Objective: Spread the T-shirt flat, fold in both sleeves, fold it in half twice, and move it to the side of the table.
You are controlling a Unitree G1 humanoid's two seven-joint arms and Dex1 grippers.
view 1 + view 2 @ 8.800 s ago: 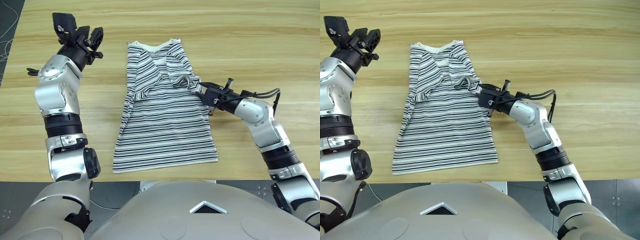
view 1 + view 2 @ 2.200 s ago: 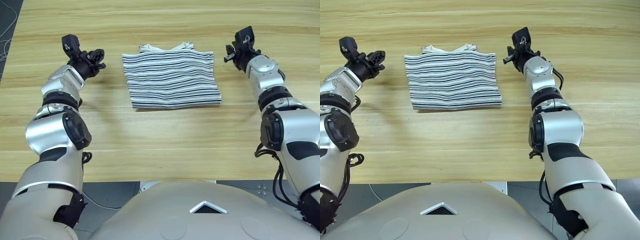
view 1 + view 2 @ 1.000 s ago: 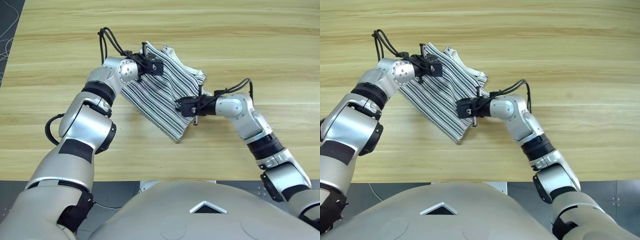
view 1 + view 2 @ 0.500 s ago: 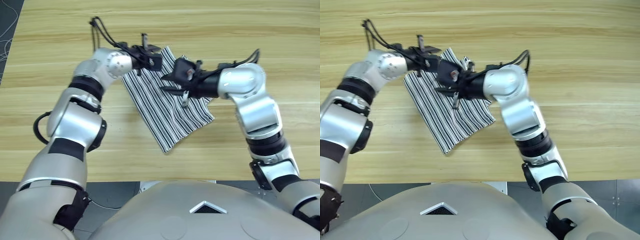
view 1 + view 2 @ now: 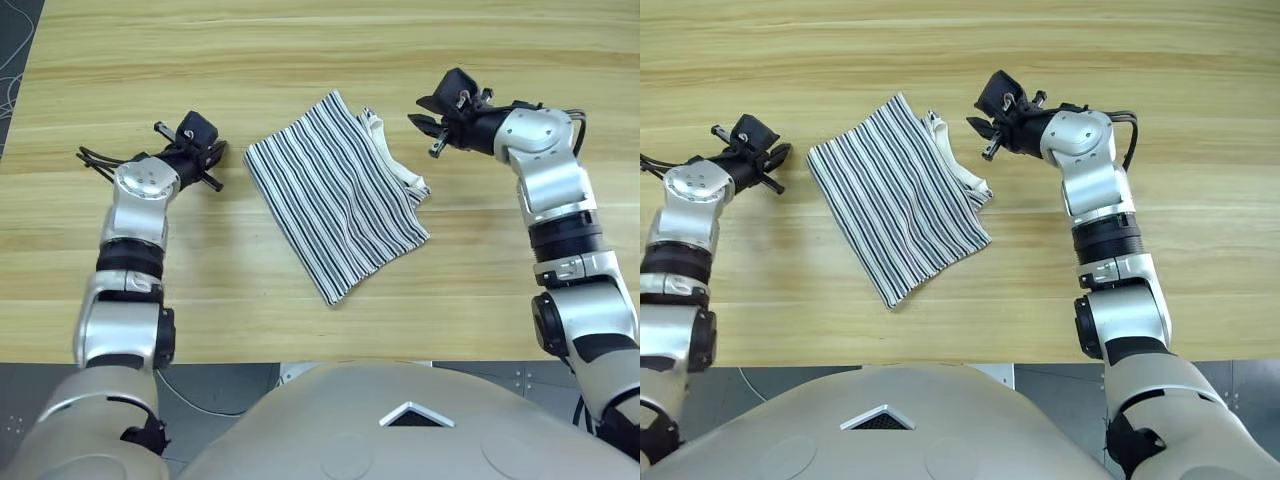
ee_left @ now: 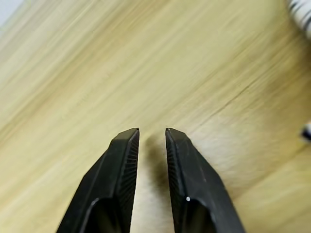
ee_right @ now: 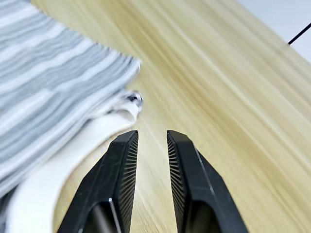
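The striped T-shirt (image 5: 335, 200) lies folded in a compact rectangle, turned diagonally, in the middle of the wooden table (image 5: 300, 40). Its white collar edge (image 5: 400, 175) shows on the right side. My left gripper (image 5: 210, 152) rests low over bare wood just left of the shirt. In the left wrist view its fingers (image 6: 127, 145) stand a narrow gap apart with nothing between them. My right gripper (image 5: 426, 122) hovers just right of the shirt's far corner. Its fingers (image 7: 127, 145) are also slightly apart and empty, close to the collar edge (image 7: 92, 121).
Bare wood surrounds the shirt on all sides, with wide room to the left, to the right and at the back. The table's front edge (image 5: 300, 358) runs close below the shirt's near corner. Dark floor (image 5: 15, 40) shows past the left edge.
Half a second ago both grippers held the shirt's far edge together. Both have let go and drawn apart, left arm to the left, right arm to the right. The shirt lies still, folded.
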